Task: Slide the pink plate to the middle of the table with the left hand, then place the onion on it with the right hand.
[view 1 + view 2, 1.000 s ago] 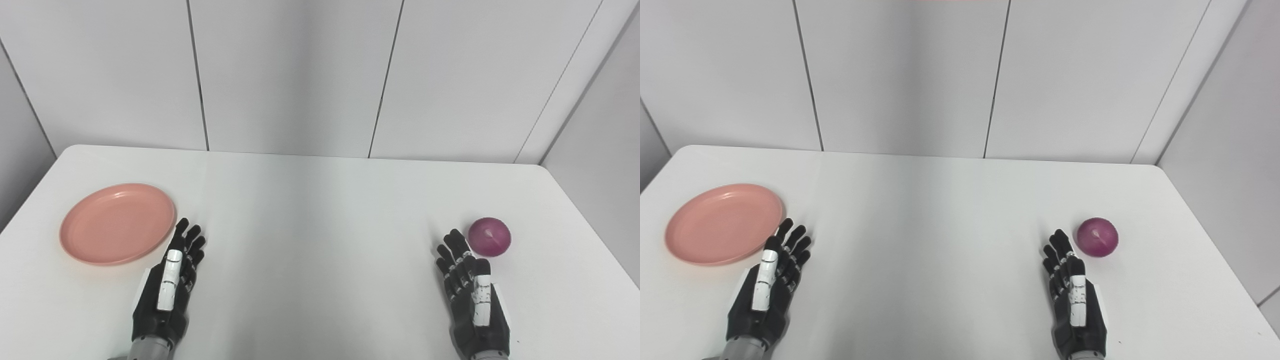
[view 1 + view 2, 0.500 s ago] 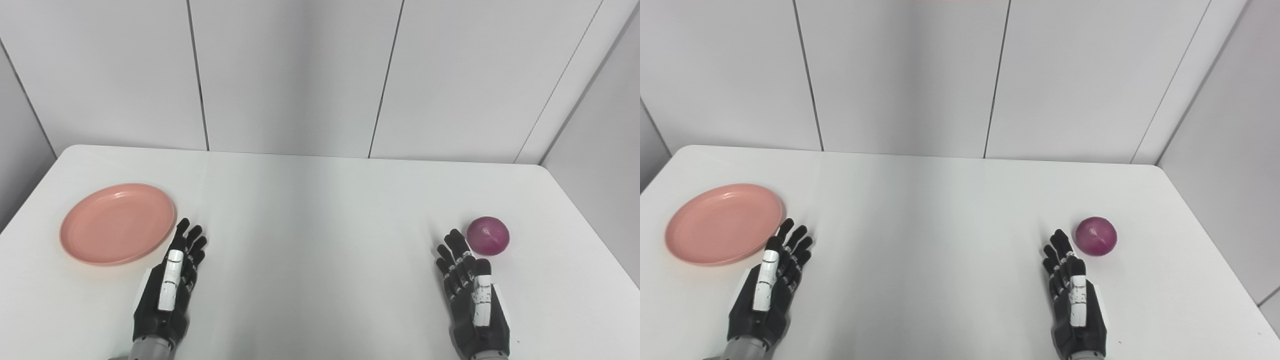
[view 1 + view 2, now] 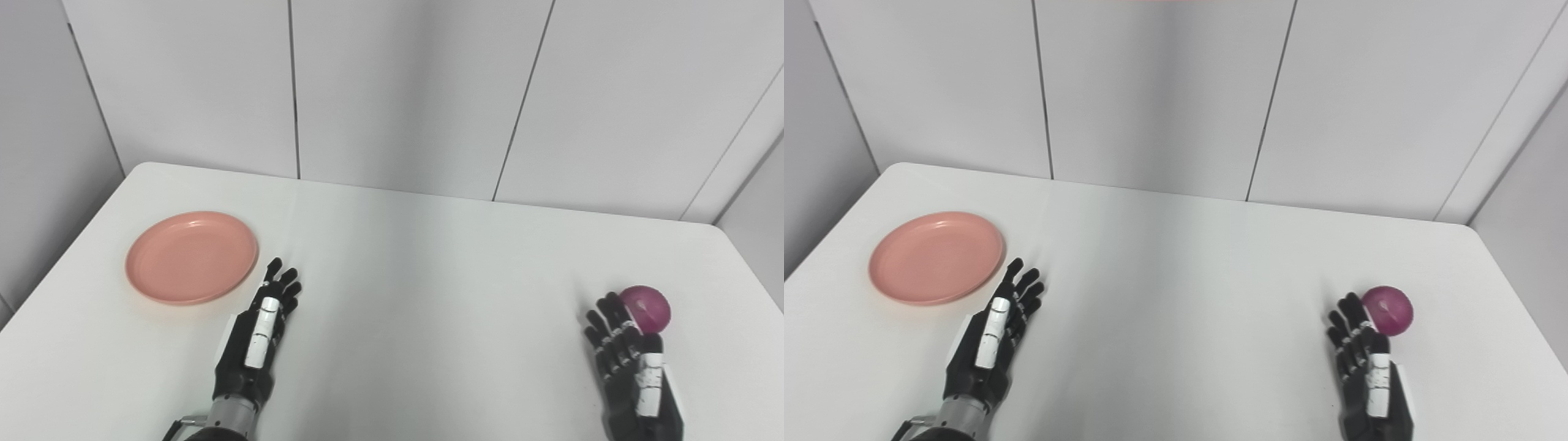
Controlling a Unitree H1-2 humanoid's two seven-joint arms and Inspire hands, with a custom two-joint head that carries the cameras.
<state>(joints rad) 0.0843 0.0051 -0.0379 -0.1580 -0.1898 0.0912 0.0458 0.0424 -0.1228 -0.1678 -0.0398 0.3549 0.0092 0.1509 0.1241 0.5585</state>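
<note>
The whole view is shifted rightward relative to the earlier frames, a camera movement; the right hand is shown closer to the onion, the left slightly farther from the plate. The pink plate (image 3: pixel 191 257), round, shallow and empty, is seen near the table's (image 3: pixel 429 294) left edge. The left hand (image 3: pixel 257 334) is laid flat just beside the plate's near-right rim, fingers extended and slightly spread, nothing held. The purple onion (image 3: pixel 646 308) lies near the right edge, the open right hand (image 3: pixel 631 367) just beside it.
</note>
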